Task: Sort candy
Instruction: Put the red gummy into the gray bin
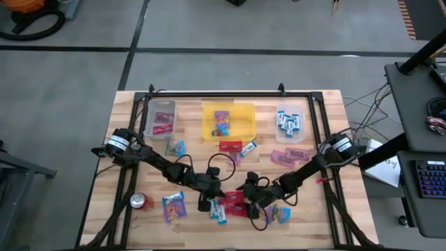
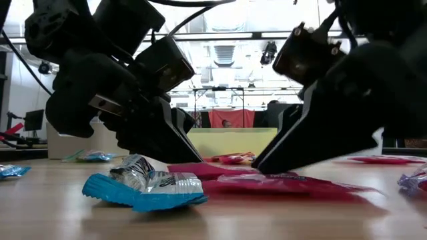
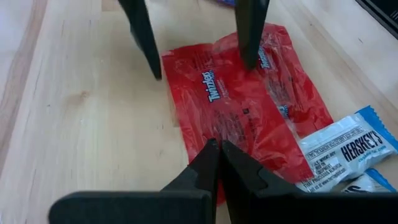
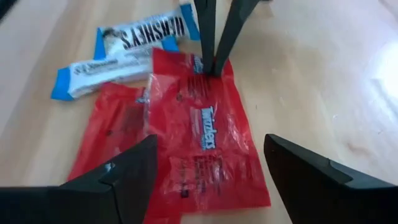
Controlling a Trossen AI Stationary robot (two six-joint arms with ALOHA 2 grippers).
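Two flat red packets (image 4: pixel 205 134) lie overlapping on the wooden table, near its near edge (image 1: pixel 234 202). My left gripper (image 3: pixel 217 148) has come down on the upper packet, shut. My right gripper (image 4: pixel 211 168) is open and hovers low at the packet's opposite end, with one finger on either side. One of its tips (image 3: pixel 251 62) is over the wrapper, and I cannot tell whether it touches. Two blue-and-white bars (image 4: pixel 118 46) lie beside the red packets, and one shows in front in the low view (image 2: pixel 147 187). My left gripper has its two fingertips closed together on the upper red packet's wrapper near one end (image 4: pixel 214 78). The fingers (image 4: pixel 217 31) come from above, slanting down. The packet lies flat on the table and on the second red packet.
Three bins stand along the far side: a clear one with red sweets (image 1: pixel 162 120), a yellow one with purple packets (image 1: pixel 228 120), and a clear one with blue-and-white bars (image 1: pixel 291 123). A red soda can (image 1: pixel 141 202) and loose sweets (image 1: pixel 174 206) (image 1: pixel 289 155) lie about.
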